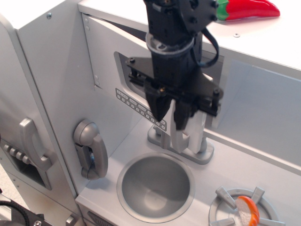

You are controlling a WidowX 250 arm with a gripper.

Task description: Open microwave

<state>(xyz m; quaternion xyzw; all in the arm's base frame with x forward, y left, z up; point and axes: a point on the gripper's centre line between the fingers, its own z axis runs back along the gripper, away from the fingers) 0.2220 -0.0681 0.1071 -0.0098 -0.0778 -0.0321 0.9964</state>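
1. Microwave [106,61]: set in the upper cabinet, at 11 o'clock from the sink [155,186]. Its flat grey door is swung partly out on its left hinge, with a dark gap along the top edge.
2. Button row [136,107]: a strip of small dark keys on the door, running toward 4 o'clock and ending just below the gripper's left finger.
3. Handle [178,136]: chunky grey bar at the door's free edge, standing upright just above the tap [188,149].
4. Gripper [171,115]: black, pointing down from 12 o'clock. Its two dark fingers [157,106] sit either side of the handle's upper part, closed in on it. The window is mostly hidden behind the gripper body.
5. Phone [91,148]: grey handset on the wall at 9 o'clock from the sink, well apart from the gripper.
6. Pepper [249,8]: red, lying on top of the upper cabinet at 1 o'clock from the gripper.
7. Burner [242,209]: at 3 o'clock from the sink, carrying an orange-and-white item.
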